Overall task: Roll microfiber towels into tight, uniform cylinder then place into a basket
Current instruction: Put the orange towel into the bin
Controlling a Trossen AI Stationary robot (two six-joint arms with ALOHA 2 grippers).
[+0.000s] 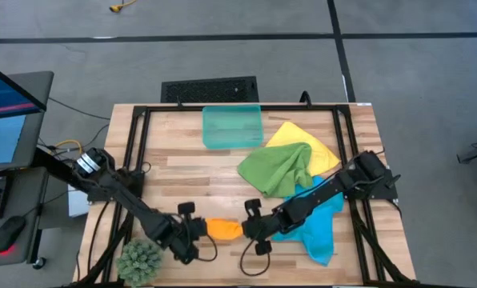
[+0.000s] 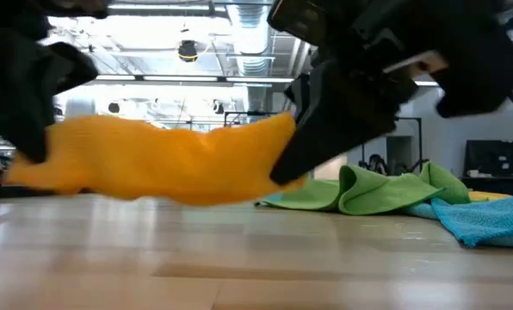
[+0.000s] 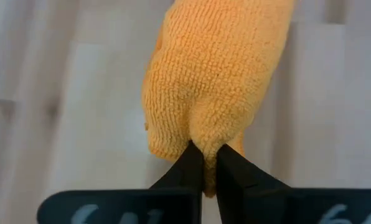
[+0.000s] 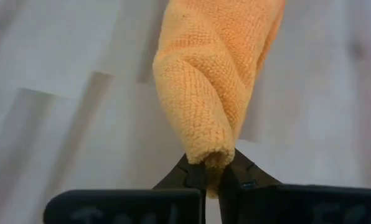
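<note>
The rolled orange towel (image 1: 223, 229) hangs between my two grippers near the table's front edge, lifted off the wood in the low view (image 2: 166, 159). My left gripper (image 1: 197, 230) is shut on its left end and my right gripper (image 1: 249, 227) is shut on its right end. The green towel (image 1: 280, 169) lies crumpled on the table over the yellow towel (image 1: 306, 140), and the blue towel (image 1: 318, 228) lies under my right arm. The teal basket (image 1: 232, 126) stands at the table's far edge. My left gripper pinches the roll's left end (image 3: 205, 144) between its two fingers, slanting down from the table's left side. Several layers are bunched there. The roll is lifted clear of the table. My right gripper pinches the roll's right end (image 4: 215, 155) between its two fingers, slanting down from the table's right side. The rolled layers are squeezed together at the fingers. That end is off the table, and the roll lies about level between the two grippers.
A spiky green plant ball (image 1: 140, 260) sits at the front left corner, close to my left arm. Bare wood lies between the basket and the orange roll. A desk with a monitor and mouse stands left of the table.
</note>
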